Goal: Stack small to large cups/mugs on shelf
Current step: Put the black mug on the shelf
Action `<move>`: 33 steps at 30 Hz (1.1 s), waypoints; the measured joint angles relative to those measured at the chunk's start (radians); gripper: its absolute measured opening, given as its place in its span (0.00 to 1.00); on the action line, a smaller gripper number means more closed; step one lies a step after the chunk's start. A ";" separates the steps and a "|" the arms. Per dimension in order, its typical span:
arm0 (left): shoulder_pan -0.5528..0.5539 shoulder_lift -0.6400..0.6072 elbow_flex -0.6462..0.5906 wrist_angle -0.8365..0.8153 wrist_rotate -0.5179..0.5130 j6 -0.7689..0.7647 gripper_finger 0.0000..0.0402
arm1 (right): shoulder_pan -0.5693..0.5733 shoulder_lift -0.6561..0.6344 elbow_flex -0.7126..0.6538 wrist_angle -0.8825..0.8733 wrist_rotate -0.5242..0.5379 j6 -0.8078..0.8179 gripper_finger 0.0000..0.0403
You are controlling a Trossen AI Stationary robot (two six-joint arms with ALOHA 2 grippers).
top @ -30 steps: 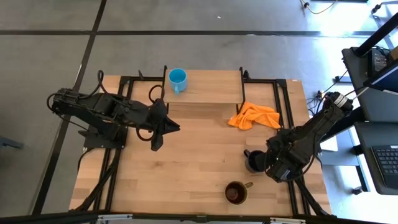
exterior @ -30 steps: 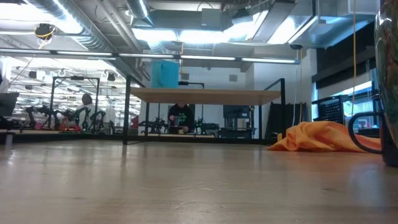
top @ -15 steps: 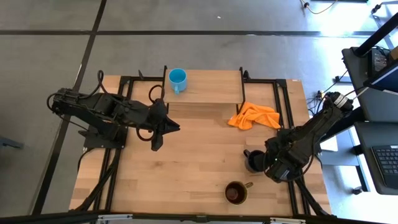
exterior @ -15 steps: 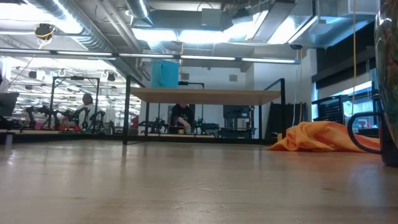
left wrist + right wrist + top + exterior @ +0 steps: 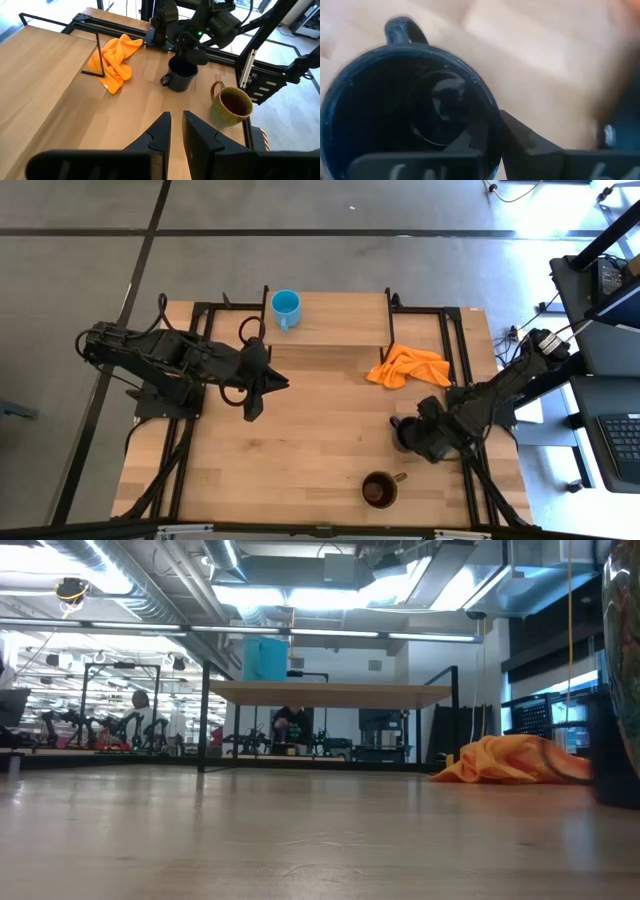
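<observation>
The brown mug [image 5: 379,489] stands nearest on the table [image 5: 300,460]. Beyond it, the right hand [image 5: 418,432] straddles the black mug's [image 5: 404,436] rim (one finger inside, one outside). The left hand [image 5: 262,383], fingers nearly together, hovers mid-table. Farthest, the blue mug [image 5: 285,307] sits on the shelf [image 5: 340,320].

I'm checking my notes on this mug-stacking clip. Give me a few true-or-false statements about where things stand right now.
1. The blue mug stands on the shelf. True.
2. The right gripper is at the black mug. True.
3. The orange cloth lies inside the brown mug. False: it lies on the table by the shelf's right legs.
4. The left gripper holds the brown mug. False: it holds nothing, over the table's left-centre.
</observation>
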 joint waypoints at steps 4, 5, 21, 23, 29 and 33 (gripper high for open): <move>0.000 0.000 0.000 0.000 0.000 -0.024 0.10 | -0.112 -0.001 0.003 0.051 0.020 -0.189 0.06; 0.000 0.000 0.000 0.000 0.000 -0.029 0.10 | -0.142 -0.003 0.002 0.081 0.018 -0.253 0.07; 0.000 0.017 0.000 -0.073 0.008 -0.067 0.10 | -0.710 0.027 0.000 0.664 -0.386 -1.267 0.07; 0.000 0.035 -0.005 -0.105 0.027 -0.101 0.10 | -0.750 0.060 0.000 0.662 -0.446 -1.270 0.08; 0.000 0.075 -0.105 -0.069 0.067 -0.183 0.10 | -0.767 0.152 0.001 0.710 -0.483 -1.271 0.08; 0.002 0.084 -0.185 0.026 0.066 -0.211 0.10 | -0.766 0.180 0.003 0.784 -0.504 -1.266 0.09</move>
